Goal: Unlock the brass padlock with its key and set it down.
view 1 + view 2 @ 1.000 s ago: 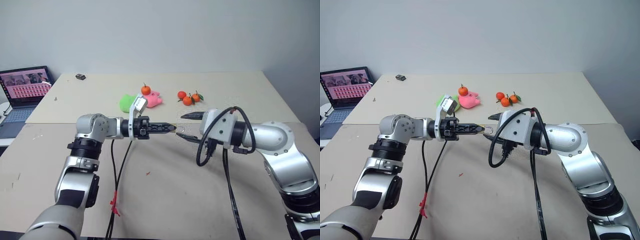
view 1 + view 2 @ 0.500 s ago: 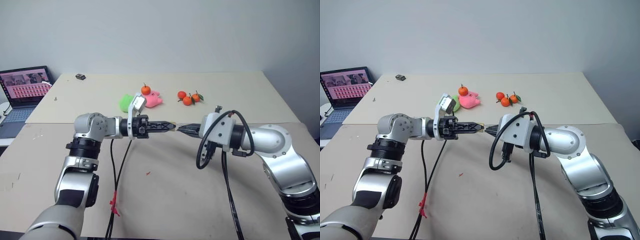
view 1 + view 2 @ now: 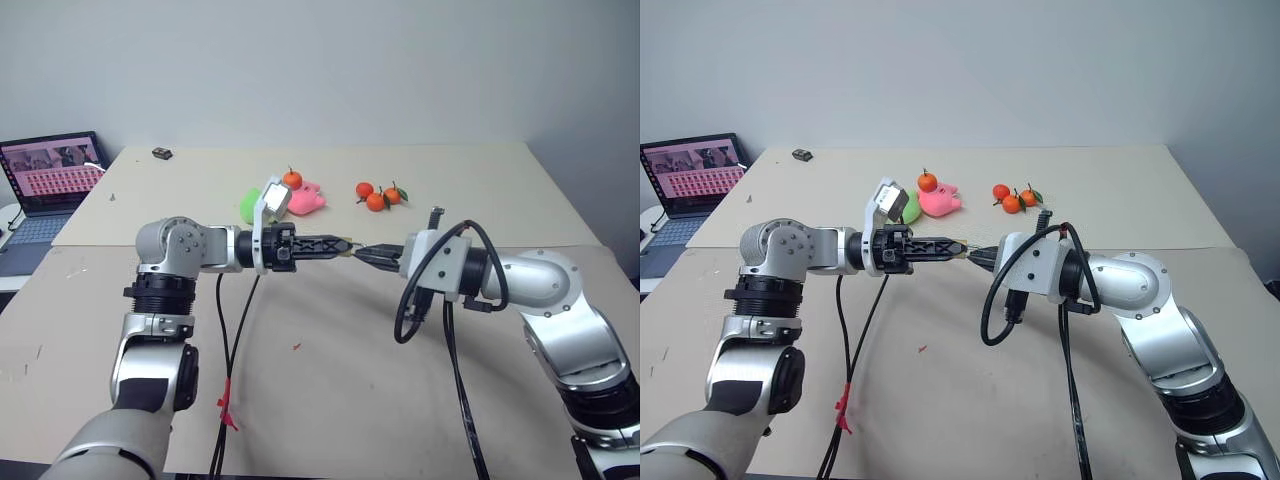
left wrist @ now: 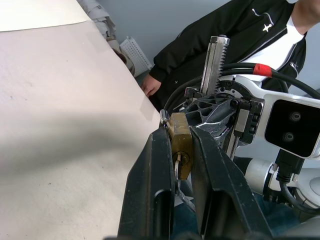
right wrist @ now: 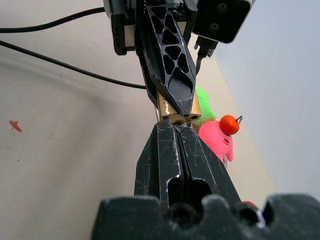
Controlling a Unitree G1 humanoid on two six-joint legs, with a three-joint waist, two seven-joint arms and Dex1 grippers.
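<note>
Brass padlock (image 4: 180, 142): small golden block, clamped between the left gripper's (image 4: 176, 150) two black fingers near their tips, held in the air. Silver shackle edge shows at its far end. Key (image 4: 177, 167): thin, silvery, just visible at the lock's underside, between the jaws.

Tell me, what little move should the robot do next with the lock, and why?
Probably use the right gripper to open the shackle. The left gripper is shut on the brass padlock, held up above the table, and the right gripper's fingers are pinched shut right at the padlock's end. The shackle is there.
</note>
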